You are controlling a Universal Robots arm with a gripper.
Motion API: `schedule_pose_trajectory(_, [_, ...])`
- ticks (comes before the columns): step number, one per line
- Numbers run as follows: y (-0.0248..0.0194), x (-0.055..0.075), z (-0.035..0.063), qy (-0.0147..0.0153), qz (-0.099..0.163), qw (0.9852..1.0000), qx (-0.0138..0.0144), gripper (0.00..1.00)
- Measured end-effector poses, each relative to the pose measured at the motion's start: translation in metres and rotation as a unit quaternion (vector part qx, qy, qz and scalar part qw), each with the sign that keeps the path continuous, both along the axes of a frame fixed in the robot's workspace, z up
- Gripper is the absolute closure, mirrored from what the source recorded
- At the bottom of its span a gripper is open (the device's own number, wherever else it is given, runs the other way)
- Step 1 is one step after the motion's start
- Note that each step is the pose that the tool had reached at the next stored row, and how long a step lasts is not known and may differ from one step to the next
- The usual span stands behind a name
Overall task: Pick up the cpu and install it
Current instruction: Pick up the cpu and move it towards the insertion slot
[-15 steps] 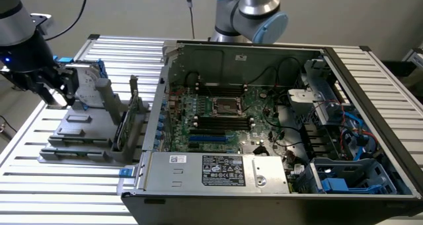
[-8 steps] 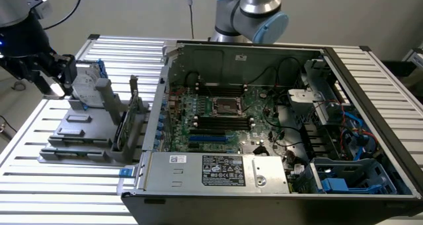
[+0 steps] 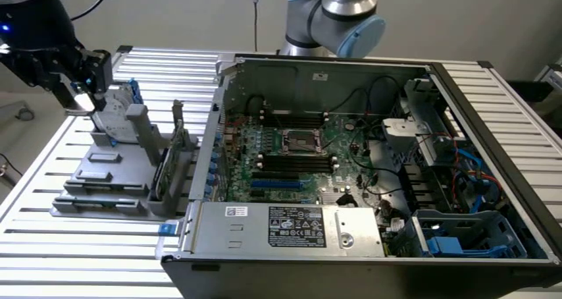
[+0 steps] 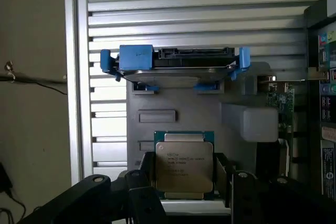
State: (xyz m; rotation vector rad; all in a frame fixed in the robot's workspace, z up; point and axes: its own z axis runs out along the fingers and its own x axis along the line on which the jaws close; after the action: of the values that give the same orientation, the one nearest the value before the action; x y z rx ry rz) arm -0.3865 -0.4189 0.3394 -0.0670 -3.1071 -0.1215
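Observation:
The cpu [image 4: 184, 163] is a small square chip with a dull silver top and a green edge. My gripper [image 4: 185, 184] is shut on it, one black finger against each side. In the exterior view the gripper [image 3: 81, 100] hangs at the far left, above the grey holder stand [image 3: 105, 174], and the chip is lifted clear of the stand. The open processor socket [image 3: 299, 142] sits in the middle of the motherboard inside the computer case [image 3: 491, 147], well to the exterior view's right of the gripper.
A silver hard drive with a blue bracket [image 4: 173, 61] stands upright in the grey stand just beyond the chip. Upright cards [image 3: 180, 141] stand between the stand and the case wall. The slatted metal table [image 3: 79, 246] carries everything. The arm's base [image 3: 338, 19] rises behind the case.

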Motion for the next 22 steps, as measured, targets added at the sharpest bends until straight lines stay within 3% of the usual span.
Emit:
schedule_pose_trajectory(8, [0.0000, 0.037, 0.0329, -0.0001, 0.000, 1.0000, 0.0056, 0.45])
schedule_pose_trajectory(11, [0.0000, 0.050, 0.0407, 0.0000, 0.000, 1.0000, 0.0087, 0.45])
schedule_pose_trajectory(13, [0.0000, 0.059, 0.0431, 0.0000, 0.000, 0.9999, 0.0106, 0.45])
schedule_pose_trajectory(22, [0.0000, 0.100, 0.0437, 0.0000, 0.000, 0.9999, 0.0141, 0.45])
